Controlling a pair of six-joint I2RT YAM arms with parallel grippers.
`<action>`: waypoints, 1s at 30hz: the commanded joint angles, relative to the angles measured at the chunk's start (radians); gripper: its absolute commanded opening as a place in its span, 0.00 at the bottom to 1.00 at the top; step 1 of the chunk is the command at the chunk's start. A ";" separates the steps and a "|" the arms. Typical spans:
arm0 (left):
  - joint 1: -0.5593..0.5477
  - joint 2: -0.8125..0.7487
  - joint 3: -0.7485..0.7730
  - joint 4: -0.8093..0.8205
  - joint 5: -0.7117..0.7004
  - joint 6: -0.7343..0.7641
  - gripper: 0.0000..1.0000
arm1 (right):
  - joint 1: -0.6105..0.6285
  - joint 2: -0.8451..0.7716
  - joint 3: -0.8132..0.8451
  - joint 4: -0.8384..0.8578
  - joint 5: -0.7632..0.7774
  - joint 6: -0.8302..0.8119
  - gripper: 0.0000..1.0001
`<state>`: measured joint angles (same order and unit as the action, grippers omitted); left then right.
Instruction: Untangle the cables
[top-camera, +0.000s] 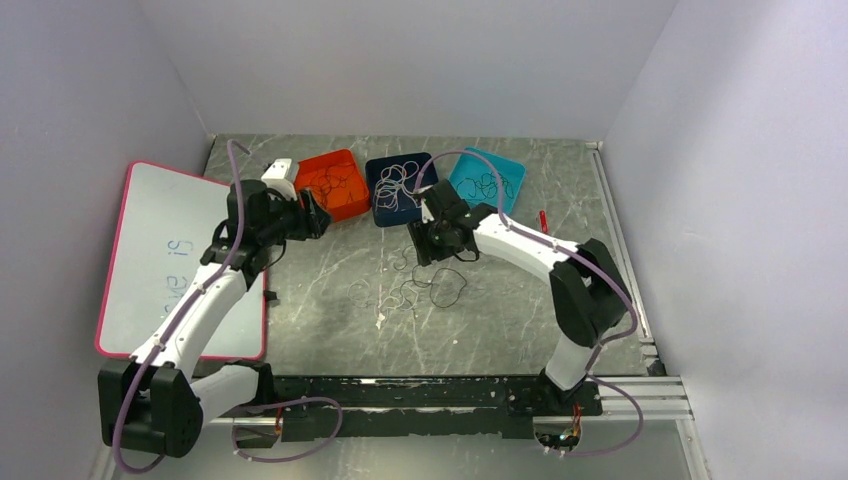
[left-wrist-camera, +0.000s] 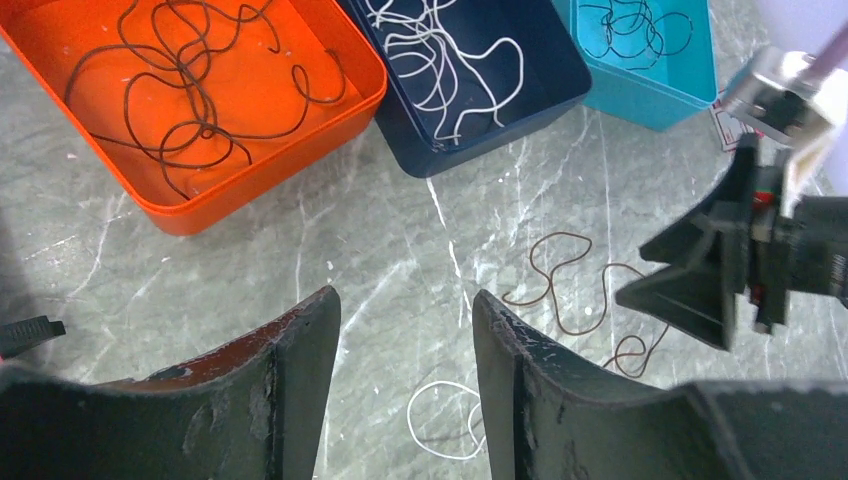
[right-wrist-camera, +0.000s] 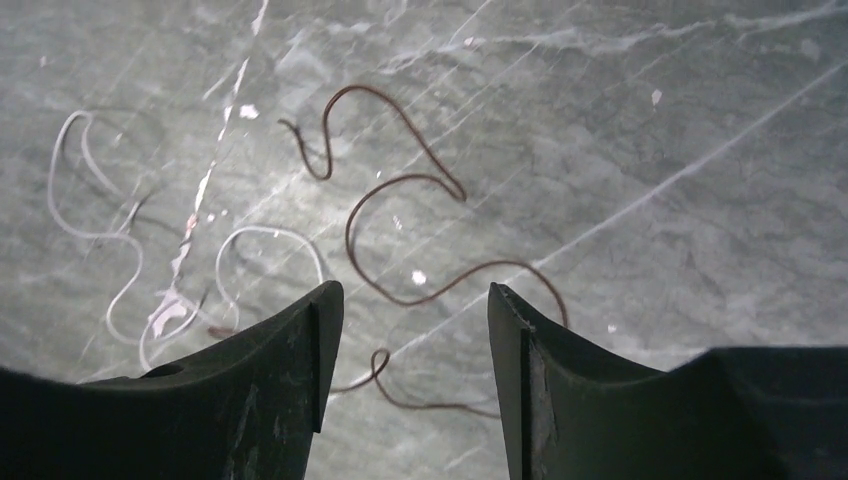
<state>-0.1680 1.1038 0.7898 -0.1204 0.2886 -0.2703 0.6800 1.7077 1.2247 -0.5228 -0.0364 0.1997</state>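
Loose cables lie tangled on the grey table: a brownish-red cable (right-wrist-camera: 400, 190) (left-wrist-camera: 570, 290) and a white cable (right-wrist-camera: 100, 240) with a loop (left-wrist-camera: 440, 420). My right gripper (right-wrist-camera: 415, 295) (top-camera: 425, 250) hovers open just above the brownish-red cable, which runs under its jaws untouched. My left gripper (left-wrist-camera: 405, 305) (top-camera: 318, 215) is open and empty over bare table, near the orange tray (left-wrist-camera: 240, 195). That tray holds a brown cable (left-wrist-camera: 180, 100). The navy tray (left-wrist-camera: 470, 150) holds white cables (left-wrist-camera: 440, 60); the teal tray (left-wrist-camera: 650, 105) holds black cables (left-wrist-camera: 630, 25).
The three trays stand in a row at the back of the table. A pink-framed whiteboard (top-camera: 180, 260) lies at the left under the left arm. A red pen (top-camera: 543, 220) lies by the right arm. Walls close in both sides and the back.
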 joint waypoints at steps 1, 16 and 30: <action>-0.013 -0.027 -0.016 -0.002 0.045 -0.015 0.56 | -0.031 0.053 0.005 0.124 -0.013 0.005 0.58; -0.016 -0.051 -0.043 0.001 0.050 -0.031 0.55 | -0.046 0.173 -0.025 0.277 0.012 0.012 0.52; -0.019 -0.060 -0.057 0.062 0.151 -0.030 0.54 | -0.045 0.086 -0.115 0.384 -0.023 -0.029 0.15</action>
<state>-0.1795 1.0653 0.7521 -0.1169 0.3618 -0.2897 0.6407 1.8744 1.1423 -0.2115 -0.0360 0.1913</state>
